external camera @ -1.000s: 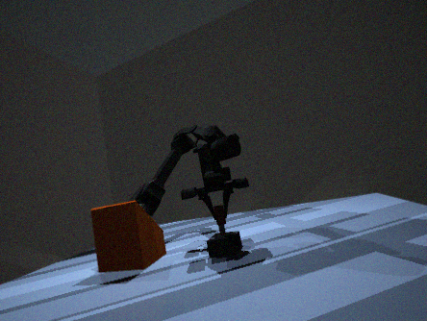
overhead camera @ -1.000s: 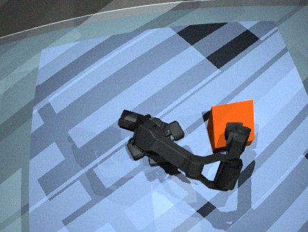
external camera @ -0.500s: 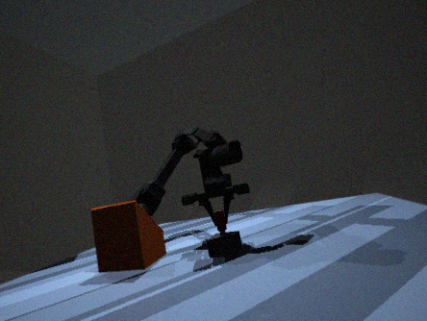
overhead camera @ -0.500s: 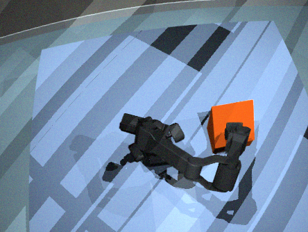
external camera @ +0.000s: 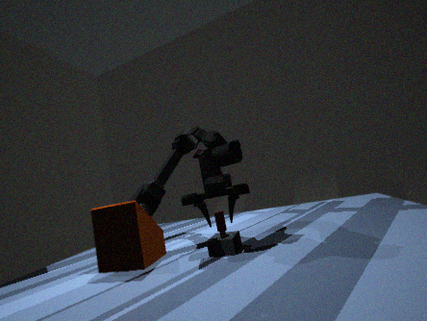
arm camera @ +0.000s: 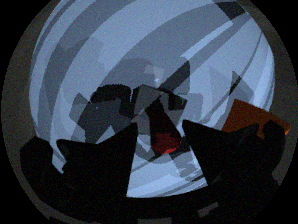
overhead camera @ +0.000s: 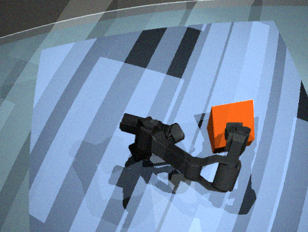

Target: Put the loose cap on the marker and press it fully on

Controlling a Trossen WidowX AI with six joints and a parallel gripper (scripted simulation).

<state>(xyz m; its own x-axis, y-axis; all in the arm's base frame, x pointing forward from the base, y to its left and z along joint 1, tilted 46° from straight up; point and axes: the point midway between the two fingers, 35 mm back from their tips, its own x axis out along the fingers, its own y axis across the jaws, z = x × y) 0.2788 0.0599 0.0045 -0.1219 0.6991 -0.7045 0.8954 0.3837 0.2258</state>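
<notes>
The marker stands upright in the dark holder block (external camera: 226,246) (arm camera: 127,102), with the dark red cap (external camera: 220,222) (arm camera: 164,141) sitting on top of it. My gripper (external camera: 220,220) (arm camera: 160,124) is open. Its fingers hang on either side of the cap's top and do not touch it. In the wrist view the cap shows as a red spot between the two dark fingers. In the top view the arm's wrist (overhead camera: 149,133) covers the marker, the cap and the holder.
A large orange cube (overhead camera: 230,116) (external camera: 120,235) (arm camera: 249,116) stands on the striped blue-grey table (overhead camera: 87,104) (external camera: 337,264), next to the arm's base (overhead camera: 227,177) and left of the holder in the exterior view.
</notes>
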